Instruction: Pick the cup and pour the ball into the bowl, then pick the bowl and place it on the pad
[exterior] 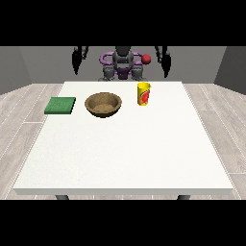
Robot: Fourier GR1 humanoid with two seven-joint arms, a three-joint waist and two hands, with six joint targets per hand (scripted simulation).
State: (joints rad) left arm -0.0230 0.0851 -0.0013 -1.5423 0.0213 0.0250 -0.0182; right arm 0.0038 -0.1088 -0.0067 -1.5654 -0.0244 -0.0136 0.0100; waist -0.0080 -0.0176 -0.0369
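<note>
While both arms hang raised behind the far edge of the white table point(125, 158), the cup point(143, 93) stands upright on it, a smooth yellow tapered cylinder with a red mark on its side, its long axis vertical and its mouth facing up. The ball can be seen outside the cup. Just to the cup's left, apart from it, sits the bowl point(103, 104), round, shallow and brown with a speckled, wood-like inside. Further left, near the table's left edge, lies the pad point(60, 105), a flat green square. All three sit in a row along the far part of the table; the near stretch lies open. The hand at the view's left point(76, 61) and the hand at the view's right point(166, 60) hold nothing, fingers pointing down and fairly straight.
</note>
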